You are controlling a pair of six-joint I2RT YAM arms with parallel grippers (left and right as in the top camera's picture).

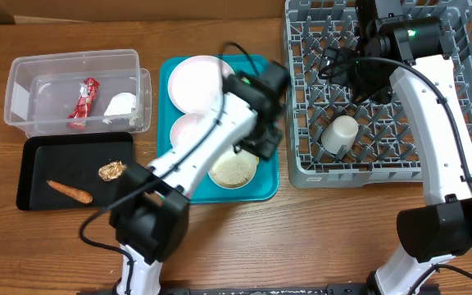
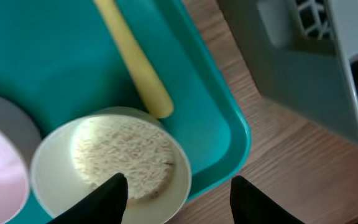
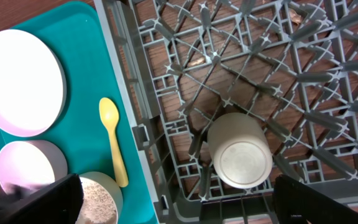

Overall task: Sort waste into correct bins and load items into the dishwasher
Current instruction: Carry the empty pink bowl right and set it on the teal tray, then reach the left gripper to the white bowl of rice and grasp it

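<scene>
We're straddling rice bowl (image 2: 45,171) rim, left gripper (image 2: 182,196) jaws apart; right gripper (image 3: 182,202) gaping, empty. Tilting on lift risking rice (image 2: 123,155) spilling onto teal tray (image 2: 42,62).

This is a robotics lab bench arranged as a mock kitchen clean-up station. Two white-and-black robot arms, the left arm (image 1: 203,146) and the right arm (image 1: 434,115), rise from the near edge of a plain wooden worktop (image 1: 334,233). On it sit a grey dish rack (image 1: 301,106), a teal tray (image 1: 165,123) of white dishes (image 1: 195,80), a clear plastic tub (image 1: 23,74) and a flat black tray (image 1: 39,176).
</scene>
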